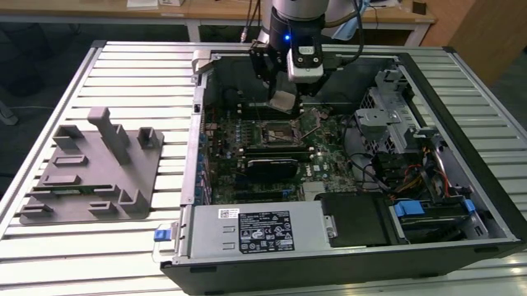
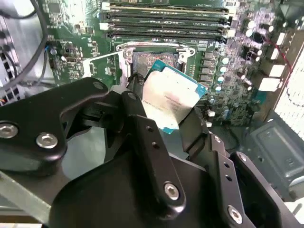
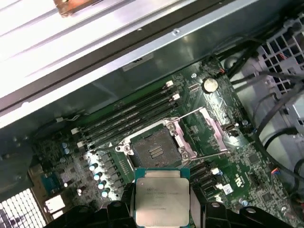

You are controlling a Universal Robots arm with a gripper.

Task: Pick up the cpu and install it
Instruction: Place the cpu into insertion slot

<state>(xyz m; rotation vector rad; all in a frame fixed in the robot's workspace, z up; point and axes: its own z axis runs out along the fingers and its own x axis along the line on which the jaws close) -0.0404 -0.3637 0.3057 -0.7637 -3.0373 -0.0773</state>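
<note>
While I am holding the cpu (image 3: 160, 194) clear above the board near the open socket (image 3: 154, 147), I am judging that squaring its edges to the frame and keeping it level matter most. My claw (image 2: 166, 109) is gripping the chip by two opposite edges, its metal top showing between the fingers.

Count: 1 cpu (image 3: 159, 195), 1 socket (image 3: 154, 149), 8 RAM slots (image 3: 127, 114), 1 coin cell (image 3: 209, 85), 1 case (image 1: 329, 271), 1 grey fixture (image 1: 91, 179), 1 gripper (image 2: 164, 111)
</note>
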